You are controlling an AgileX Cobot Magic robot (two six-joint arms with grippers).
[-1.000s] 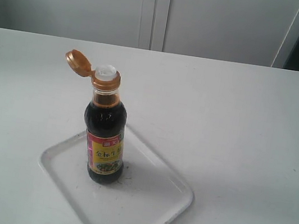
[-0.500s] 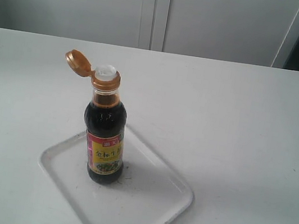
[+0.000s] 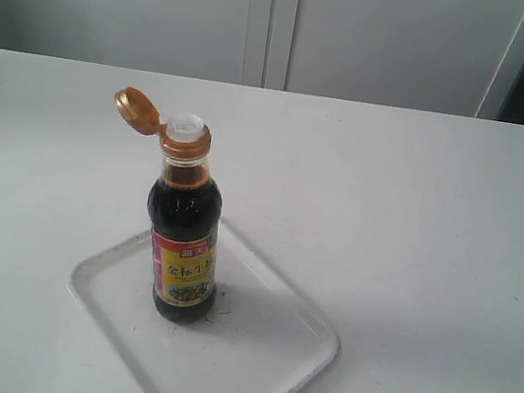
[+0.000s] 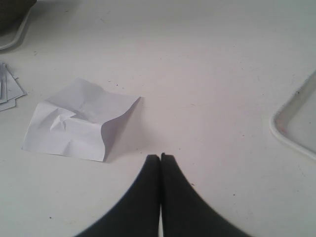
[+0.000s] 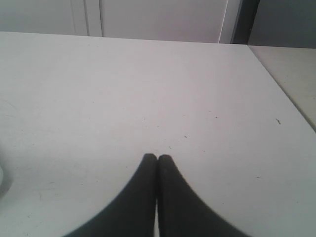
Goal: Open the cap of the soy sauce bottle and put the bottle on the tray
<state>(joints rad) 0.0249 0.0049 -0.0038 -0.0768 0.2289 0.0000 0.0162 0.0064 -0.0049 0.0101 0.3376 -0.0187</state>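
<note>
Only the exterior view showed the clear, dark-filled soy sauce bottle (image 3: 185,244) upright on the white rimmed tray (image 3: 286,360), copper-orange cap (image 3: 137,109) flipped open; only the left wrist view showed crumpled white paper (image 4: 79,121); left end effector (image 4: 160,157) and right end effector (image 5: 157,157) were clenched, empty

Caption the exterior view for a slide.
Soy sauce bottle stands upright on the white tray, its orange cap flipped open.
</note>
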